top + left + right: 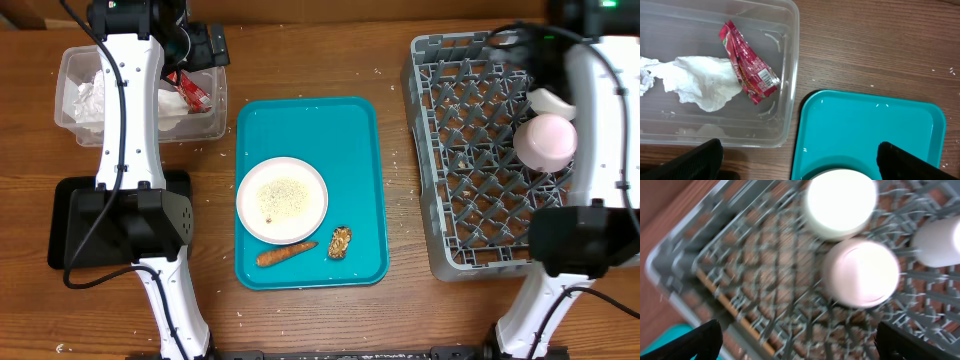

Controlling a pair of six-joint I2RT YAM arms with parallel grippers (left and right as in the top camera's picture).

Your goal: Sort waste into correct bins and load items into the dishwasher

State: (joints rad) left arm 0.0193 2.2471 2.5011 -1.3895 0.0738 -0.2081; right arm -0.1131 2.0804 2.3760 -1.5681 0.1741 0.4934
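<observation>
Hovering above the gap between the clear tub [788, 60] and the teal tray [875, 125], my left gripper [799, 146] is spread wide and holds nothing. Inside the tub the red wrapper [747, 62] lies flat on the floor with one long edge overlapping the crumpled napkins [700, 85], which fill only part of the tub. On the teal tray, the plate [282, 200] sits near the middle with rice [280, 196] scattered across its centre. The carrot piece [286, 254] lies just beside the plate's rim on the side nearest my base, and the brown lump [340, 241] is a little apart from the carrot's tip, also on the tray. The black tray [66, 232] rests on the wooden table [400, 320] next to the tub, mostly hidden under my left arm. My right gripper [799, 330] hangs over the dish rack [765, 275] with its fingers [695, 341] far apart and empty. That view is blurred, but I can make out three round white dishes [860, 272] sitting close together in the rack's grid. A thin wooden-brown streak [735, 315] runs along the grid near one edge of the rack; it may be chopsticks, though I cannot tell through the blur
</observation>
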